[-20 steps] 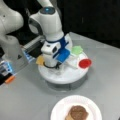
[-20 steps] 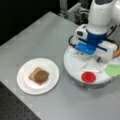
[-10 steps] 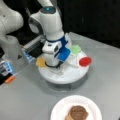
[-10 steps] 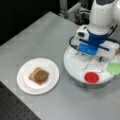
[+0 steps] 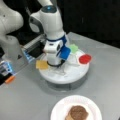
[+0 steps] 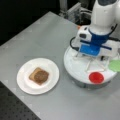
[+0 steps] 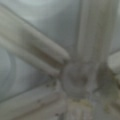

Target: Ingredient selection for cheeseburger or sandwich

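- In a front view, the white arm stands over a round white turntable (image 5: pixel 65 75) on the grey counter (image 5: pixel 30 100), and its wrist and a blue block (image 5: pixel 65 52) hide the middle of the turntable.
- The tool (image 5: pixel 55 65) hangs low over the turntable's centre; its fingers are hidden under the wrist, so I cannot tell whether they are spread or pressed together.
- The cheese (image 5: pixel 42 64), a flat yellow-orange square, lies on the turntable's left edge; the lettuce (image 5: pixel 73 48) sits at the back and the red disc (image 5: pixel 85 59) on the right edge, all lying flat and apart from one another.
- At the view's bottom, a white plate (image 5: pixel 58 110) carries the patty (image 5: pixel 78 112) on a toast slice (image 5: pixel 68 117), both cut off by the frame's edge.
- A second white robot arm fills the view's left.
- In a front view, the plate (image 6: pixel 26 83) lies well left of the turntable (image 6: pixel 75 67); the round patty (image 6: pixel 40 76) sits on the square toast slice (image 6: pixel 33 75), whose corners point diagonally.
- The red disc (image 6: pixel 96 77) rests on the turntable's near edge, and the lettuce (image 6: pixel 115 65) is cut off at the right.
- The tool (image 6: pixel 93 58) is hidden below the blue block (image 6: pixel 93 48).
- The wrist view shows only blurred white ribs (image 7: pixel 37 52) meeting at a round hub (image 7: pixel 77 80), seen very close; no fingers can be made out.
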Controlling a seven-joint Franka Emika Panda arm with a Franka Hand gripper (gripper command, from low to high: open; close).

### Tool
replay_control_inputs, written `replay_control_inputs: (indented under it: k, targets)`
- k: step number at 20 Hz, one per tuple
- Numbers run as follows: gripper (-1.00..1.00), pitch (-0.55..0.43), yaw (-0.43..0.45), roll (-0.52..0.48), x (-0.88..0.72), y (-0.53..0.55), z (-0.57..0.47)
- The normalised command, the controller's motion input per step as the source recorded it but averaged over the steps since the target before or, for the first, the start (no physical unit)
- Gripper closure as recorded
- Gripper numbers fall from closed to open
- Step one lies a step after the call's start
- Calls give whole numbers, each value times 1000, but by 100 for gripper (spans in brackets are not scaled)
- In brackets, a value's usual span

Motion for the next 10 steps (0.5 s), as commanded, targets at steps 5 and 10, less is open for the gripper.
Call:
replay_control_inputs:
  k: [5,10]
  targets:
    - [-100,-2,316,-42,-169,43,-192]
    - [-100,17,338,-26,-128,48,-168]
